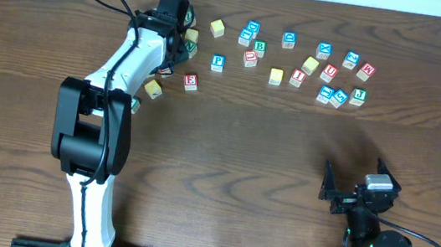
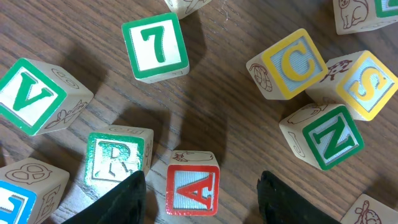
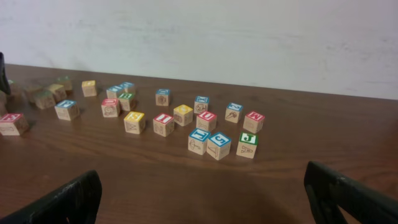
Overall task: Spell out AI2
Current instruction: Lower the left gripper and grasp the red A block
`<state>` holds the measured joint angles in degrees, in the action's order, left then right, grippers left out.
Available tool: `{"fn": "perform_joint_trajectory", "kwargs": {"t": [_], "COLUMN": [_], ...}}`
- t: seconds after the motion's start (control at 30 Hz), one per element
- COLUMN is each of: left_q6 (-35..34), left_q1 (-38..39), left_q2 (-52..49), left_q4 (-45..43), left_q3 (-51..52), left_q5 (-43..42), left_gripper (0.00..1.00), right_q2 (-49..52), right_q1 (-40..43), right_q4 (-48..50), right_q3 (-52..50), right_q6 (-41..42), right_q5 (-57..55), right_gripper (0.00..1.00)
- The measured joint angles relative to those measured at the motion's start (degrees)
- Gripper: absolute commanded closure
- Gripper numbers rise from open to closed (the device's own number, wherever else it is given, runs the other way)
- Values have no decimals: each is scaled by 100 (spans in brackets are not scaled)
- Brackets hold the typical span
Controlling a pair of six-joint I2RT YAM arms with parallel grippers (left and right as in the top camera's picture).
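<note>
A red-framed A block [image 2: 192,190] lies on the wooden table between the two open fingers of my left gripper [image 2: 205,200], with a gap on each side. In the overhead view the left gripper [image 1: 171,31] is over the block cluster at the back left and hides the A. A red I block [image 1: 297,77] sits in the back right group; it also shows in the right wrist view [image 3: 163,124]. I cannot pick out a 2 block. My right gripper [image 1: 359,193] is open and empty near the front right, over bare table [image 3: 202,199].
Close around the A stand a green R [image 2: 117,158], green 7 [image 2: 155,46], green V [image 2: 28,93], yellow C [image 2: 292,62], yellow S [image 2: 364,84] and green N [image 2: 329,137]. Several more blocks are scattered along the back, including a red M [image 1: 190,81] and blue P [image 1: 218,62].
</note>
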<state>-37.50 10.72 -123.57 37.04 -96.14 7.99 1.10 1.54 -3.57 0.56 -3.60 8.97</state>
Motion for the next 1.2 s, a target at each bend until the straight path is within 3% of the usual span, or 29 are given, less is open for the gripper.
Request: {"fn": "perform_joint_trajectory", "kwargs": {"t": [0.9, 1.2], "left_q6": [0, 7], "left_q1": [31, 37], "left_q2": [-321, -511], "left_q4": [-258, -260], "left_q3": [81, 90], "left_q5": [-15, -17], "left_gripper": [45, 60], "right_q2": [0, 0], "right_q1": [0, 0], "right_q4": [0, 0], "right_q3": [0, 0], "right_q6": [0, 0], "right_q5": [2, 0], "right_gripper": [1, 1]}}
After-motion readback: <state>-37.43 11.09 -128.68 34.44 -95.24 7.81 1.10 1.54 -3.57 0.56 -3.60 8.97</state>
